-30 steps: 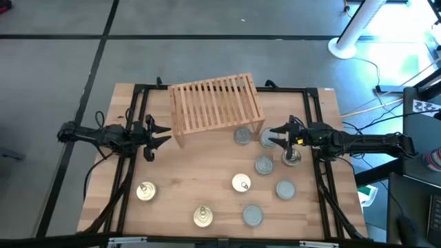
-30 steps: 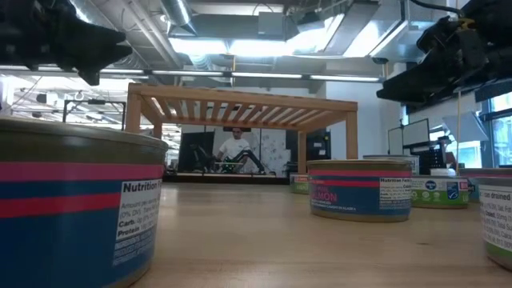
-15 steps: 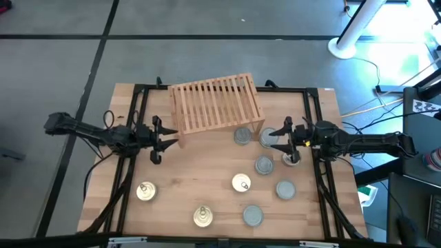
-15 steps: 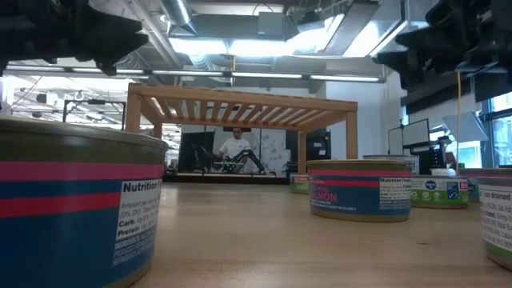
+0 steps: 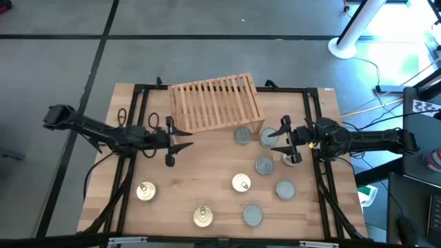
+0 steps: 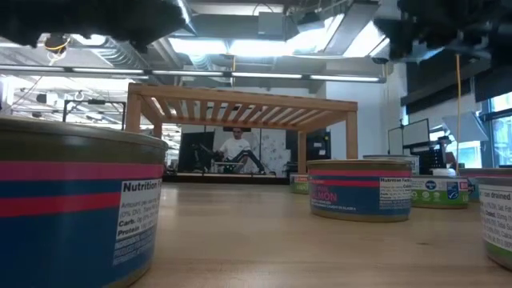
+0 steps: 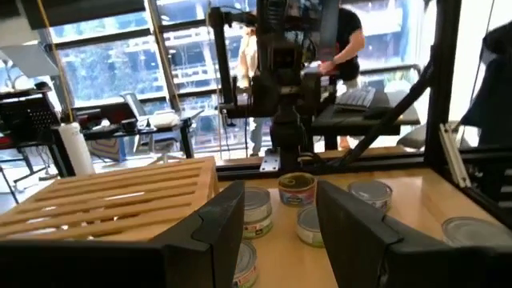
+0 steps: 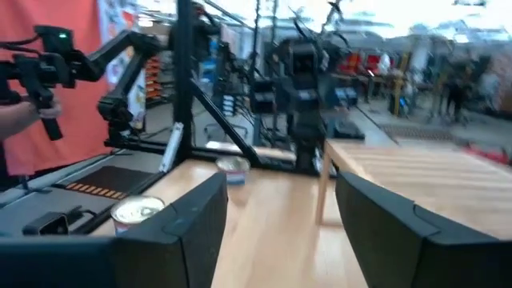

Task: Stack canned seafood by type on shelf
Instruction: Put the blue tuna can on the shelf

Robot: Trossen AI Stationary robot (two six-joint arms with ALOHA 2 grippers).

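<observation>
Left wrist cam: left gripper (image 7: 280,232) fills the bottom of the frame, 2 dark fingers (image 7: 214,228) apart, nothing between them. Wooden slatted shelf (image 7: 112,196) at left, top surface visible. Between and behind the fingers, a cluster of tins: gold-top tin (image 7: 297,190) at center, silver-top tin (image 7: 256,212) left of it, another silver tin (image 7: 370,194) right of center, 1 more tin (image 7: 308,226) just above the right finger. Partial tin (image 7: 472,232) at right edge. Right arm (image 7: 286,96) is level at center behind the gold-top tin. Black frame bars (image 7: 444,104) at right. A person (image 7: 344,44) in the upper background, beside windows.
</observation>
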